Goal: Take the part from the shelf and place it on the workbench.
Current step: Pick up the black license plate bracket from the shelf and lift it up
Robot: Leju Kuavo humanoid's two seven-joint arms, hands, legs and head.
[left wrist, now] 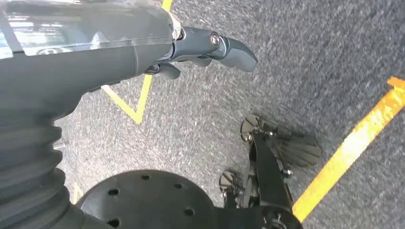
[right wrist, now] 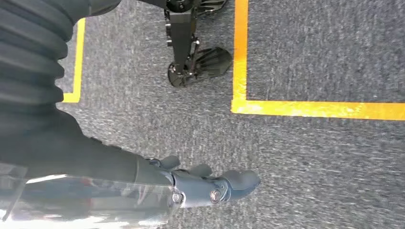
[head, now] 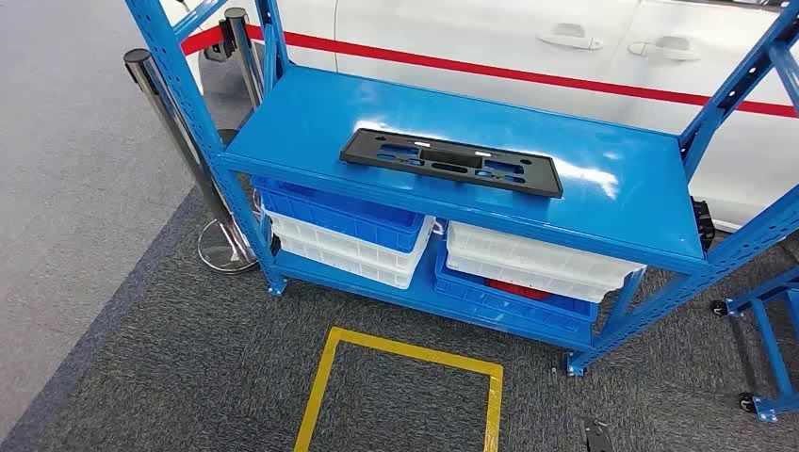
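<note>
From the head view we are looking down on a blue shelf point(head: 311, 118) with the black part point(head: 450, 161) lying flat on its top board, near the middle; blue and white bins point(head: 344, 226) are sitting stacked on the lower board, a yellow taped square point(head: 320, 386) is marking the grey carpet in front, and a white car point(head: 490, 38) is standing behind. At the left wrist, our left hand point(left wrist: 210, 47) is hanging over the carpet, holding nothing, fingers loosely apart. At the right wrist, our right hand point(right wrist: 210, 183) is hanging likewise, empty and loosely apart.
</note>
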